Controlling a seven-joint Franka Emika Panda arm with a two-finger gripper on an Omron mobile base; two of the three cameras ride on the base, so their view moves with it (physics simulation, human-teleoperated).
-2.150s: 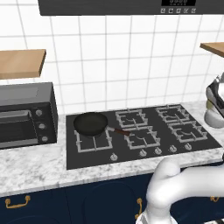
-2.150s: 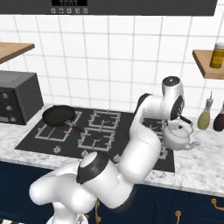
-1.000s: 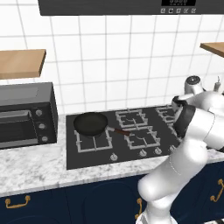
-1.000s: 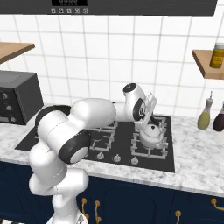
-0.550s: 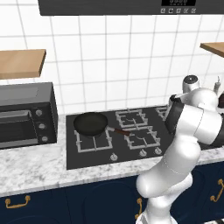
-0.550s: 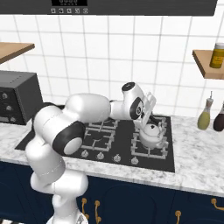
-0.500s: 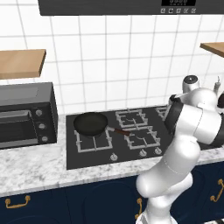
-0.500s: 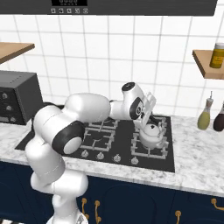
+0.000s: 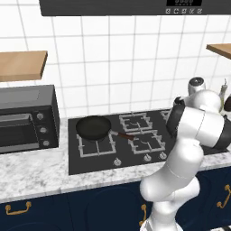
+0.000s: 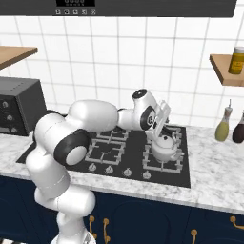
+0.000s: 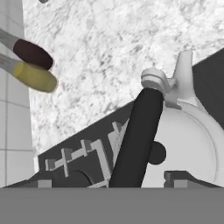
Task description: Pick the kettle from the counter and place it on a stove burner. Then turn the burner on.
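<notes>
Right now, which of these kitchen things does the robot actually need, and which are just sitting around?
Needed: kettle, stove burner beneath it, burner knobs, gripper.
Sitting around: frying pan, toaster oven, two bottles on the counter, shelf jar.

No text, label, brand or number can be read; the hood panel (image 9: 182,2) carries a small lit display and a row of button marks, also seen from the right base view (image 10: 75,3), too small to make out; the oven (image 9: 27,119) shows plain knobs, no legible marks.
</notes>
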